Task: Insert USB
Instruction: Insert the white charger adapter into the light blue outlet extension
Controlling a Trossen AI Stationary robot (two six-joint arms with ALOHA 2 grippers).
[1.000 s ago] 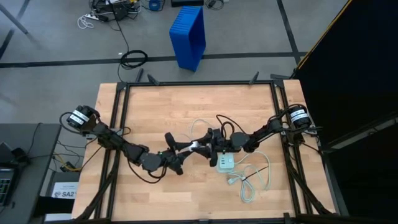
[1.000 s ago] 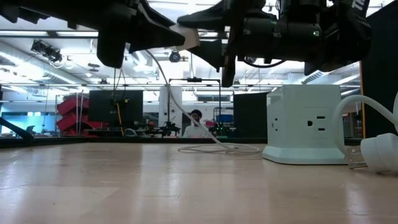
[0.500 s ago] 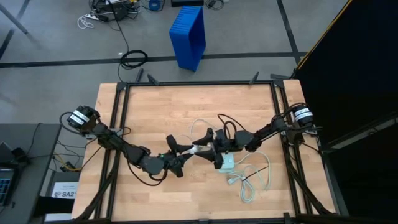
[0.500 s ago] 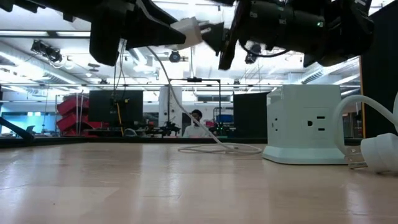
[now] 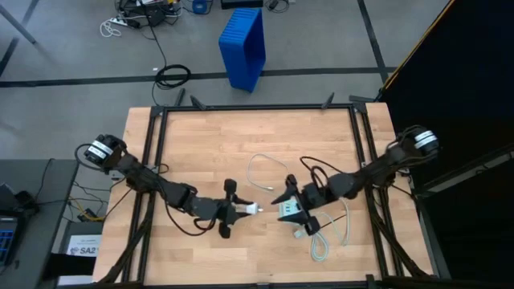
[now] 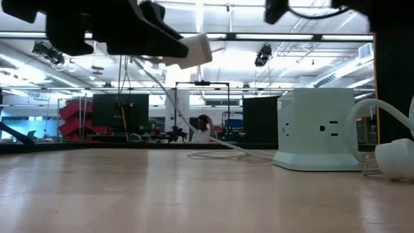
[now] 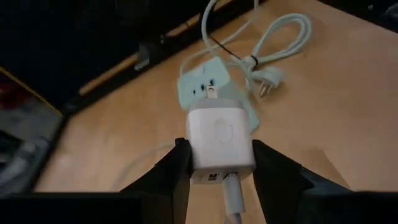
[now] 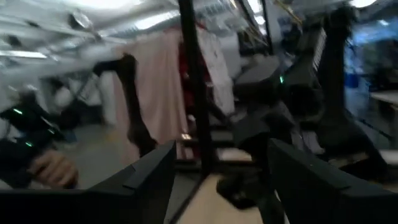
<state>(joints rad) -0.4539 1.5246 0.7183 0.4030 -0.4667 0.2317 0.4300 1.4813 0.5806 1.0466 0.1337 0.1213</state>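
Observation:
My left gripper [image 7: 217,148] is shut on a white adapter cube [image 7: 219,132] and holds it in the air left of the pale green power block [image 5: 287,212]. The USB's thin white cable [image 7: 232,200] sticks into the cube's rear face, between the fingers. It hangs slack [image 6: 169,97] and ends in a loop [image 5: 257,164] on the table. My right gripper [image 5: 297,209] hovers open over the power block; in its wrist view, the gripper [image 8: 217,180] has only the room between its fingers. My left gripper pinches the adapter cube's two opposite side faces [image 7: 194,152] between its two fingers, near the cube's rear end. The fingers come nearly level from the table's left. The cube is lifted clear, its prongs [image 7: 211,93] pointing toward the power block.
A bundled white cord [image 5: 325,237] with a grey plug [image 6: 394,158] lies on the table right of the power block [image 6: 317,129]. Dark frame rails [image 5: 157,160] border the wooden table. A blue bin [image 5: 243,44] stands on the floor beyond the far edge.
My right gripper has drawn back from the adapter cube, rising and moving toward the table's right edge, and it no longer touches the cube or the cable. My left gripper has rolled and tipped, which has swung the cube a little toward the near edge.

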